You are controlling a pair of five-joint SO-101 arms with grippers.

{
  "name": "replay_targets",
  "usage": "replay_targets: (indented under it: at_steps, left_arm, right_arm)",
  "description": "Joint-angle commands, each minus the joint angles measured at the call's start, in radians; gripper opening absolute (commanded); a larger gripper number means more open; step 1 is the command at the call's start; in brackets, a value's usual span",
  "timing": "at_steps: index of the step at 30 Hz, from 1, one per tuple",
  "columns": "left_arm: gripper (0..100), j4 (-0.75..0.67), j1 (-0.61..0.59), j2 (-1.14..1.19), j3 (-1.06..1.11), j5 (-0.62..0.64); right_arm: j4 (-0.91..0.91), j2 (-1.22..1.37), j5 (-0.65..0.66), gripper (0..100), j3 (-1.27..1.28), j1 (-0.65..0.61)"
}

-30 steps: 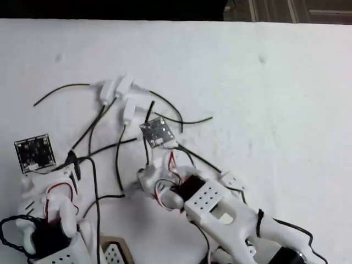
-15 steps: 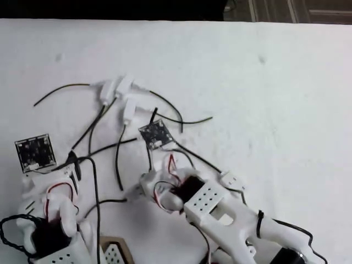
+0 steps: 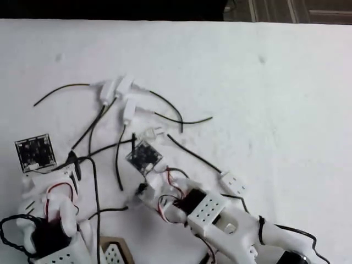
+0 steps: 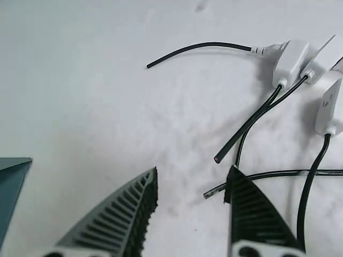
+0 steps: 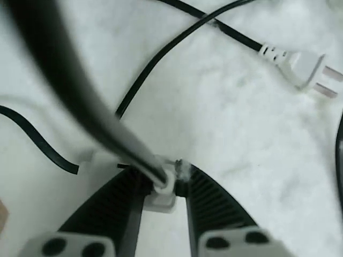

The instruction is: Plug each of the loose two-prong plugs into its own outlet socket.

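My right gripper [image 5: 163, 182] is shut on a small white plug body [image 5: 161, 195] with a black cable running from it. In the high view that gripper [image 3: 147, 186] sits just behind its own black square camera board [image 3: 143, 157]. A loose white two-prong plug [image 5: 303, 69] lies on the table beyond it, and appears as the plug [image 3: 154, 133] in the high view. A white outlet socket lies beside the right arm. My left gripper [image 4: 192, 174] stands open over bare table, near its own black camera board [image 3: 34, 152]. White plug bodies [image 4: 292, 59] with black cords lie farther out.
Several black cords [image 3: 118, 157] cross the white table between the arms. A cluster of white plug bodies [image 3: 118, 91] lies at the centre left. A dark teal corner [image 4: 10, 182] shows beside the left gripper. The far and right parts of the table [image 3: 275, 82] are bare.
My right gripper has pulled back toward the near left. Its black camera board came with it, uncovering the loose two-prong plug. The left arm has kept still.
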Motion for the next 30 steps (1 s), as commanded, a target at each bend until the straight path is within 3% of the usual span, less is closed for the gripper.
replay_targets:
  at_steps: [1,10,20,24,30]
  left_arm:
    - [21,-0.023,-0.007,-0.004,-0.003,-0.006]
    - [21,-0.023,-0.007,-0.004,-0.003,-0.006]
    - [21,-0.023,-0.007,-0.004,0.000,-0.006]
    - [21,-0.066,-0.007,-0.004,0.034,-0.006]
    - [21,-0.091,-0.007,-0.004,0.049,-0.006]
  right_arm:
    - [-0.004,-0.001,0.110,1.7,0.015,0.044]
    - [-0.166,0.002,0.290,1.7,0.018,0.189]
    - [-0.163,-0.008,0.285,2.2,0.006,0.180]
    - [-0.157,-0.008,0.201,2.3,-0.020,0.180]
    - [-0.142,-0.008,0.175,17.0,-0.026,0.180]
